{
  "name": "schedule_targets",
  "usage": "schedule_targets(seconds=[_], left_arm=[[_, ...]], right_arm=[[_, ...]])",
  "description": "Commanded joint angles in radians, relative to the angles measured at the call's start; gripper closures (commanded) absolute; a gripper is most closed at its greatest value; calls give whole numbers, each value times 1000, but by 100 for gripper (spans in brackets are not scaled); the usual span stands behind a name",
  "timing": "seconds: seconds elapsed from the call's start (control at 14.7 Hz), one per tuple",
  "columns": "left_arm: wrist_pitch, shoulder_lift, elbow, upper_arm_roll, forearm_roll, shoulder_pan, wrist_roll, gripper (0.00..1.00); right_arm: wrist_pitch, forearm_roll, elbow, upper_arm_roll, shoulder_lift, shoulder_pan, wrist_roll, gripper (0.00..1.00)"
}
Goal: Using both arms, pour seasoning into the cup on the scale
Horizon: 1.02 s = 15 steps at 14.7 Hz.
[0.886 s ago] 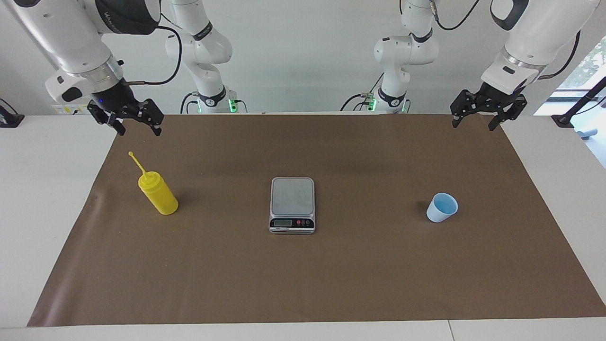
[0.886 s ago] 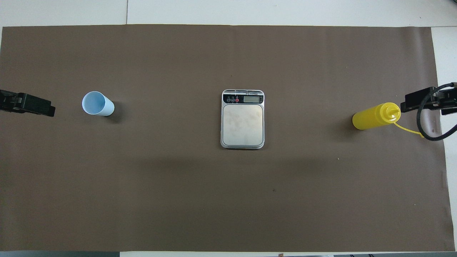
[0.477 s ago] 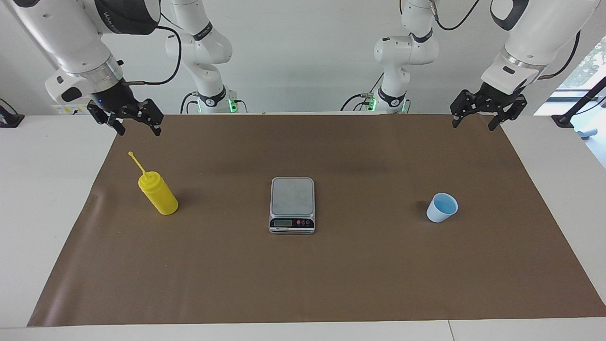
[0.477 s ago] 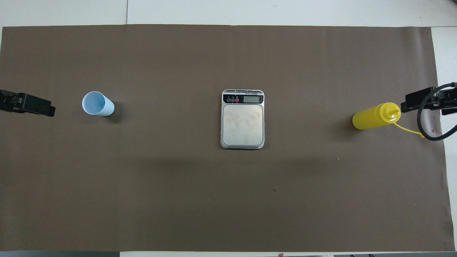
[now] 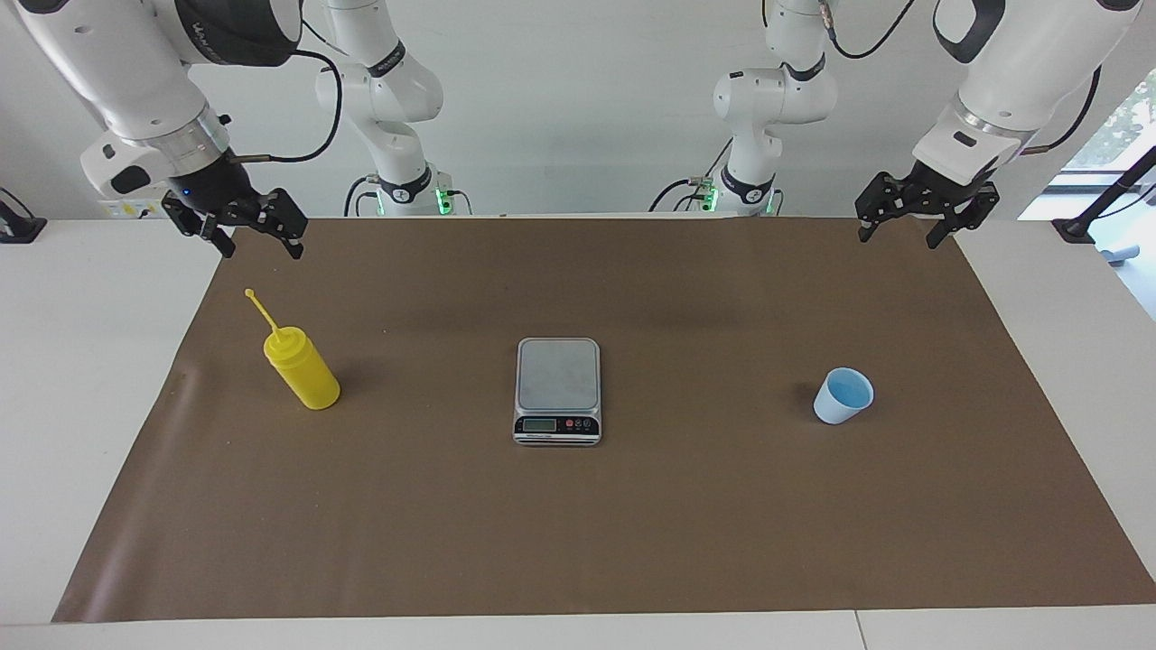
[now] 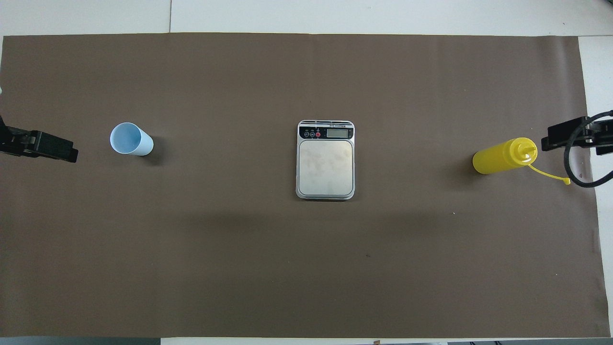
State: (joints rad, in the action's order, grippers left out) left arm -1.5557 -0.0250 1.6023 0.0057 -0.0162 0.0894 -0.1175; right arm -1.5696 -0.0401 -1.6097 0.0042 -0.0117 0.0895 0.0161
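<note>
The yellow seasoning bottle (image 5: 302,370) stands upright on the brown mat toward the right arm's end, its cap strap sticking up; it also shows in the overhead view (image 6: 500,157). The silver scale (image 5: 557,375) sits mid-mat with a bare platform (image 6: 325,165). The light blue cup (image 5: 843,397) stands upright and empty toward the left arm's end (image 6: 130,139). My right gripper (image 5: 259,242) hangs open and empty over the mat's edge, nearer the robots than the bottle. My left gripper (image 5: 899,236) hangs open and empty over the mat's edge, apart from the cup.
A brown mat (image 5: 632,524) covers most of the white table (image 5: 90,406). The right arm's black cable (image 6: 577,163) loops beside the bottle's cap strap. Two more white arm bases (image 5: 406,181) stand at the table's robot edge.
Both grippers have shifted slightly. The right gripper drew a little away from the bottle; the left gripper edged a little toward the cup. Bottle, cup and scale have not moved.
</note>
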Motion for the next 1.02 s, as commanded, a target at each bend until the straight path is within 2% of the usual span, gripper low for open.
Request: schedule_targets(seconds=[0.0,0.2,0.34,0.41,0.48,0.61,0.68,0.82,0.95], left_arm=[[-185,-58,163,8,21,12,-14,0],[-349,-30,257,8,21,12,-16,0],[-447,-7,312,7,21,13,-14,0],[-481,28,314,7,21,13,-14,0],[-509,58,312,7,21,13,-14,0],[-579,111,315,8,21,-2,-17,0],[-605,138,315,8,21,-13,-17,0],[-662,186,326,8,21,-29,-17,0],[-727,194,369,8,21,-62,-22,0]], right_arm=[[-21,-20,-9,2,-10,71,-2,0],[-43,-27,-3,5,-2,72,201,0],[-44,-96,-1,-1,7,111,327,0],[-27,-122,22,-3,31,146,352,0],[43,-133,107,-4,108,176,367,0],[196,-205,384,-3,327,267,381,0],[221,-214,460,-1,387,286,389,0],[221,-242,473,-7,426,323,407,0],[210,-354,465,-4,455,420,433,0]])
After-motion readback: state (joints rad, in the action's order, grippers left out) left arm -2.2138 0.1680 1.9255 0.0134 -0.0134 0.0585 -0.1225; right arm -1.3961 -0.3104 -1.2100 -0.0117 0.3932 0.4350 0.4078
